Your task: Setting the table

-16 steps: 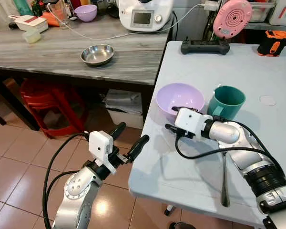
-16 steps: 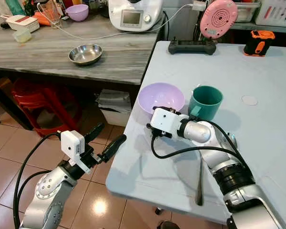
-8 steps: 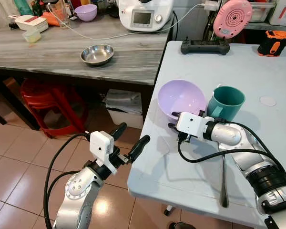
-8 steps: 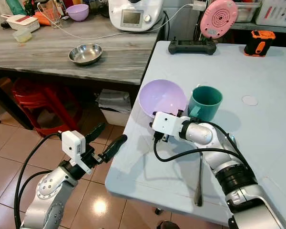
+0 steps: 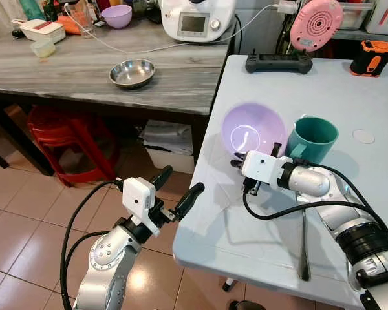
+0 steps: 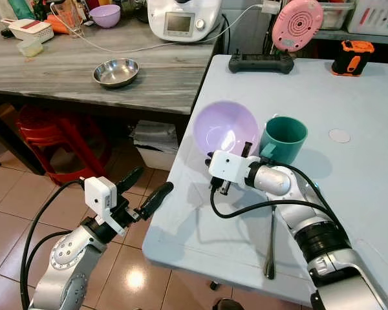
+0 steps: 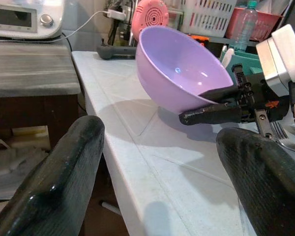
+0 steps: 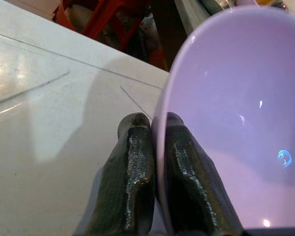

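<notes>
A lilac bowl point(image 5: 251, 129) is tipped up on its side above the white table point(image 5: 349, 97), just left of a teal mug point(image 5: 312, 137). My right gripper point(image 8: 156, 129) is shut on the lilac bowl's rim, one finger inside and one outside. A metal fork point(image 5: 304, 245) lies on the table under my right forearm. Off the table's left edge, over the tiled floor, my left gripper point(image 5: 174, 187) hangs open and holds nothing. From the left wrist view the bowl point(image 7: 179, 69) is seen lifted off the table point(image 7: 152, 167).
A grey wooden counter point(image 5: 64, 71) on the left carries a steel bowl point(image 5: 132, 73), a white kitchen machine point(image 5: 195, 18) and a second purple bowl point(image 5: 116, 16). A black controller point(image 5: 278, 62), pink fan point(image 5: 315, 24) and orange tool point(image 5: 371, 57) line the table's far edge. Red stools point(image 5: 64, 139) stand below.
My right gripper has lifted and tipped the lilac bowl, which earlier sat flat on the table. It now faces me, slightly further right. The left arm has stayed still.
</notes>
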